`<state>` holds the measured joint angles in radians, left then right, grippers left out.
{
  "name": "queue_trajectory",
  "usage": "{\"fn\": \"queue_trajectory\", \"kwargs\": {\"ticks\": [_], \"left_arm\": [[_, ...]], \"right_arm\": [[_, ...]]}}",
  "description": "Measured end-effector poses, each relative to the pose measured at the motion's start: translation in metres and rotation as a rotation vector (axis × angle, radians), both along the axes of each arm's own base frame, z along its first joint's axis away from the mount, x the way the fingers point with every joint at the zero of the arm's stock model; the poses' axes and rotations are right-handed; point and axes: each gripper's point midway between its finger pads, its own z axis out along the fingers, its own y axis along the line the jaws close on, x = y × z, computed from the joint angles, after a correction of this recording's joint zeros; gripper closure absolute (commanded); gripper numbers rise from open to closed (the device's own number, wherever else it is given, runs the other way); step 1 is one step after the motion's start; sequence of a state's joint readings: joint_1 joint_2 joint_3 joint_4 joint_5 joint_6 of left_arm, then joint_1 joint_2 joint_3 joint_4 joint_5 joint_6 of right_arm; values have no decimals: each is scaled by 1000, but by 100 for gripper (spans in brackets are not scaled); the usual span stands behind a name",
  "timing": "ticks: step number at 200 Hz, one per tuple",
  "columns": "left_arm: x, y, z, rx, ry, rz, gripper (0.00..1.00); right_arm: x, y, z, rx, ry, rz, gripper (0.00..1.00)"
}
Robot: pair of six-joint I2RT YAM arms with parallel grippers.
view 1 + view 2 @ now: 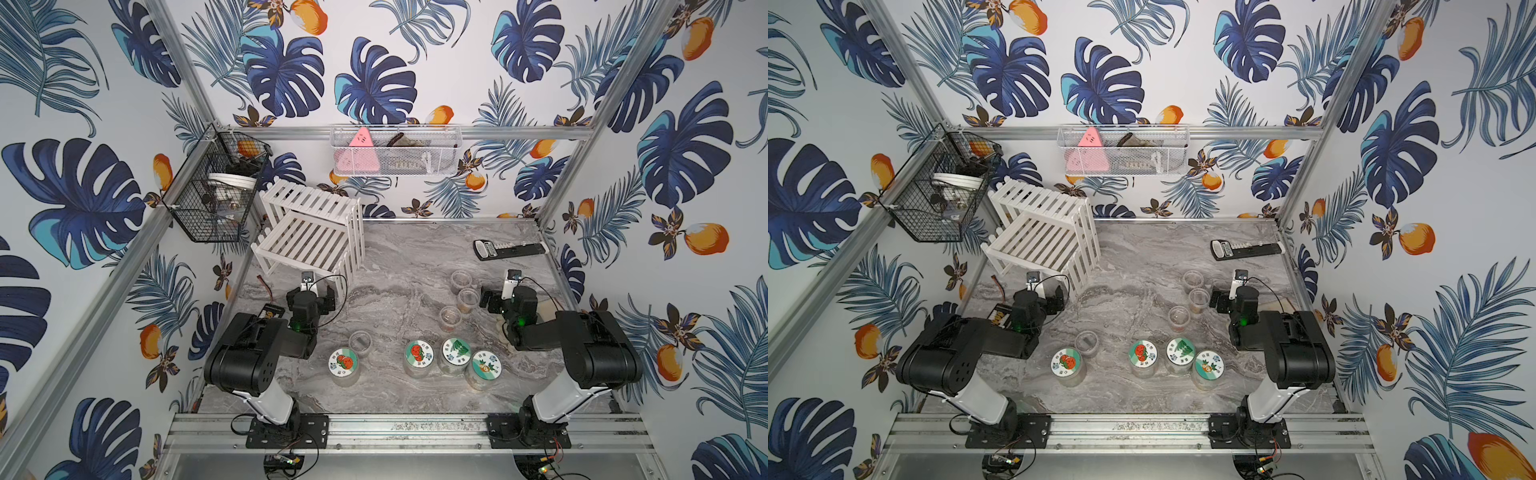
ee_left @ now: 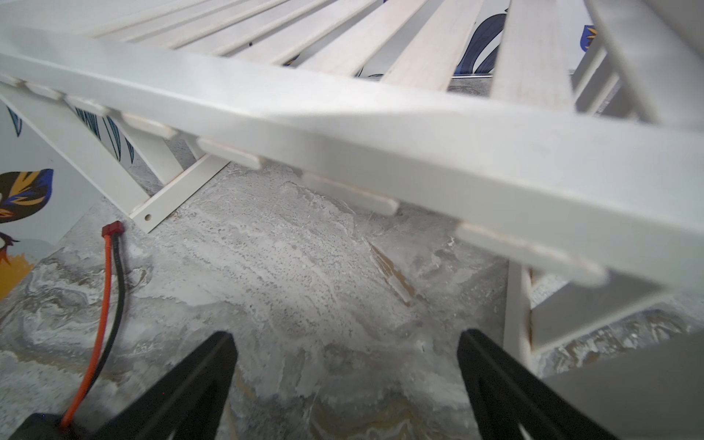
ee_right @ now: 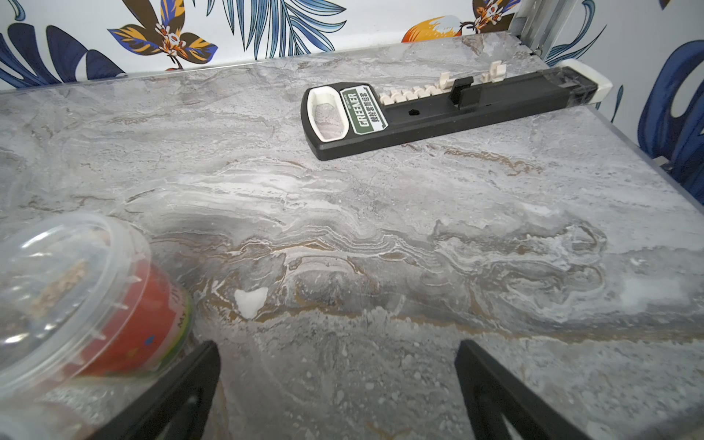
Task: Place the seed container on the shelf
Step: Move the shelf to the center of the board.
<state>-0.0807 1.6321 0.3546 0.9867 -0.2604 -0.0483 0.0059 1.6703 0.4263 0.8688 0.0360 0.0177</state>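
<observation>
Left end effector (image 2: 346, 335): jaws wide, empty.
Right end effector (image 3: 339, 344): jaws wide, empty.
Seed container: tomato-lidded jar (image 1: 343, 362) (one of two alike; choice uncertain), front row of table (image 1: 395, 257), upright; long axis vertical, lid up.
Step in hand: approach; grasp below the lid, keep level.
Shelf (image 1: 307, 237): far left corner, both tiers bare.

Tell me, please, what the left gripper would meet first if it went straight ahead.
Probably the shelf: the left gripper points just under its lower front rail, though it might pass beneath it.
</observation>
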Motion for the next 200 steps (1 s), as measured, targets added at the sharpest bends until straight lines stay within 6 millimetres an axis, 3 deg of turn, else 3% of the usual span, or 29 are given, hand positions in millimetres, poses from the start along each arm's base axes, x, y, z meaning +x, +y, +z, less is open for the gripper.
{"fn": "queue_trajectory", "kwargs": {"ticks": [27,48,84,108,123,137,165,200], "left_arm": [[-16,1,0,2,-12,3,1],[-26,8,27,3,-78,45,1],[-28,20,118,-64,-211,136,1],[-42,37,146,-189,-190,286,1],[-52,45,153,-255,-152,366,1],[-54,39,156,-287,-101,349,1],[-44,-4,157,-393,0,124,1],[-32,-56,161,-491,90,-124,1]], "right_arm": [[-4,0,4,0,-19,0,0],[-9,-2,22,1,-56,-12,0],[-2,-12,110,72,-158,-104,0],[-2,-14,148,229,-124,-183,0],[-1,3,158,326,-72,-121,0],[-4,30,160,418,-1,-4,0],[-18,83,167,590,104,215,0],[-41,133,173,624,197,374,0]]}}
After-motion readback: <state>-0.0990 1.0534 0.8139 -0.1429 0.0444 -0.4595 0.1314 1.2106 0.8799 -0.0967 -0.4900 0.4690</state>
